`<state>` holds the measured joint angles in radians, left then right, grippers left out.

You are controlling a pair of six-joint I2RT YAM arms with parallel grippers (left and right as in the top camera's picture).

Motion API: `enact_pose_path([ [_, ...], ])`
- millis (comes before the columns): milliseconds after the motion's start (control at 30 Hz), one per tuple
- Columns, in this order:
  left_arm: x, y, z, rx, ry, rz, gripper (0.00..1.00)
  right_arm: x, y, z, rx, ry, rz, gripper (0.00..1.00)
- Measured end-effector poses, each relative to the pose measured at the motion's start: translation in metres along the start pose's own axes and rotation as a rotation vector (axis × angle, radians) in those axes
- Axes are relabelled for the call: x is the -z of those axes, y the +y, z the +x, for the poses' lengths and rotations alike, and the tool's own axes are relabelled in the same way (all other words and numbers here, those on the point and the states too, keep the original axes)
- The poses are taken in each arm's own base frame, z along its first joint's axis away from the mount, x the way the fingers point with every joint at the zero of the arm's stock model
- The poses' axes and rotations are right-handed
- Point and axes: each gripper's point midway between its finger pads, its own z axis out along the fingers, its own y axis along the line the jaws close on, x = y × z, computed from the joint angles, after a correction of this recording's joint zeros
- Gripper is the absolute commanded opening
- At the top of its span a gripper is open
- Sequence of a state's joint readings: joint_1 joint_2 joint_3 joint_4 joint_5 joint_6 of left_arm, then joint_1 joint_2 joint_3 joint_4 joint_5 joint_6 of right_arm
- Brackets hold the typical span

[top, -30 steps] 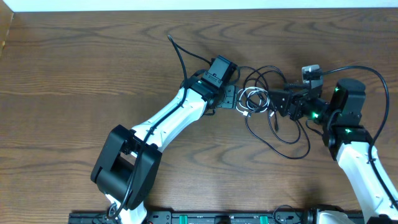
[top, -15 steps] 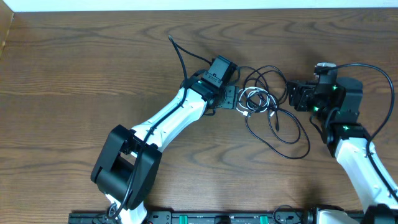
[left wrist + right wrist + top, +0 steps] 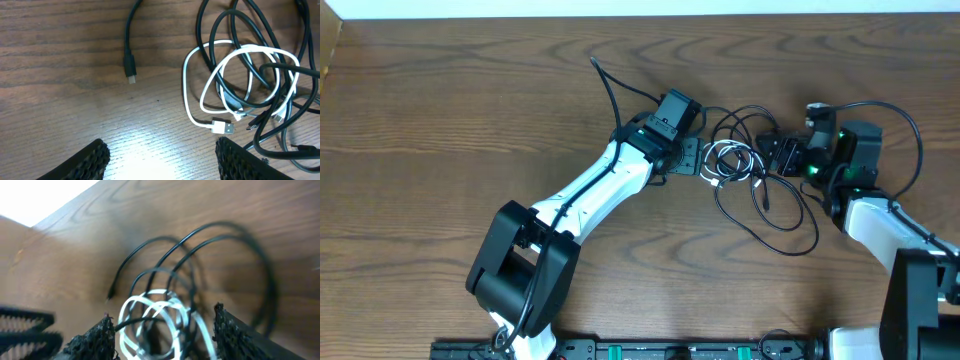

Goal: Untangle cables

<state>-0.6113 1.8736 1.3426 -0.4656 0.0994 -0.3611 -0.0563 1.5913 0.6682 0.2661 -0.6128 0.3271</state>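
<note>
Cables: a thin black cord (image 3: pixel 782 218) and a thinner white cord (image 3: pixel 725 160) lie looped together in one tangle on the dark-brown wooden table (image 3: pixel 450 100), right of its middle.
White cord: it is coiled in a few overlapping loops on the tangle's left side, and its flat silver plug (image 3: pixel 223 127) rests on the wood at the coil's edge.
Black cord: its wider loops thread through the white coil and trail toward the table's near edge. One small black plug end (image 3: pixel 130 70) lies apart from the tangle.
Left gripper (image 3: pixel 161 150): this black pincer with textured pads sits just beside the tangle. Its fingers are spread wide, with only bare wood between them.
Right gripper (image 3: pixel 160 325): a matching black pincer at the tangle's opposite side, fingers apart, with the white loops showing between them. The view is blurred, so I cannot tell whether a pad touches a cord.
</note>
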Motion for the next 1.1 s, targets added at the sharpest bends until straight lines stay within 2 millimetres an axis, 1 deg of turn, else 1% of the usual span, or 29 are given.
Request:
enact_pose_path([
  [33,0.0,0.0,0.0,0.0,0.0,0.0,0.69,-0.002,0.006,0.006,-0.005,0.025,-0.042,0.59],
  [100,0.0,0.0,0.0,0.0,0.0,0.001,0.69,-0.002,0.016,0.01,-0.004,0.048,-0.102,0.57],
  [200,0.0,0.0,0.0,0.0,0.0,0.0,0.69,0.002,0.041,0.018,0.002,0.094,-0.246,0.55],
  [233,0.0,0.0,0.0,0.0,0.0,0.0,0.69,0.004,0.046,0.019,0.003,0.103,-0.274,0.54],
  [267,0.0,0.0,0.0,0.0,0.0,0.0,0.69,0.005,0.051,0.021,0.004,0.113,-0.305,0.5],
  [300,0.0,0.0,0.0,0.0,0.0,0.0,0.69,0.008,0.058,0.025,0.003,0.134,-0.351,0.49],
  [367,0.0,0.0,0.0,0.0,0.0,0.0,0.69,0.011,0.063,0.032,-0.006,0.162,-0.383,0.49],
  [433,0.0,0.0,0.0,0.001,0.0,0.0,0.69,0.013,0.063,0.04,-0.024,0.198,-0.389,0.49],
  [567,0.0,0.0,0.0,0.005,0.0,0.0,0.69,0.015,0.055,0.069,-0.08,0.303,-0.342,0.46],
  [633,0.0,0.0,0.0,0.005,0.0,0.0,0.69,0.017,0.055,0.08,-0.089,0.342,-0.331,0.45],
  [667,0.0,0.0,0.0,0.005,0.0,0.0,0.69,0.017,0.056,0.091,-0.089,0.38,-0.324,0.44],
  [800,0.0,0.0,0.0,0.008,0.0,0.0,0.69,0.017,0.062,0.103,-0.071,0.424,-0.329,0.43],
  [867,0.0,0.0,0.0,0.008,0.0,0.0,0.69,0.015,0.066,0.111,-0.049,0.449,-0.319,0.43],
  [933,0.0,0.0,0.0,0.008,0.001,0.0,0.69,0.01,0.065,0.123,-0.011,0.485,-0.268,0.45],
  [1000,0.0,0.0,0.0,0.008,0.001,0.0,0.69,0.005,0.061,0.126,0.021,0.484,-0.219,0.45],
  [1100,0.0,0.0,0.0,0.008,0.001,0.0,0.69,-0.001,0.053,0.121,0.059,0.457,-0.159,0.46],
])
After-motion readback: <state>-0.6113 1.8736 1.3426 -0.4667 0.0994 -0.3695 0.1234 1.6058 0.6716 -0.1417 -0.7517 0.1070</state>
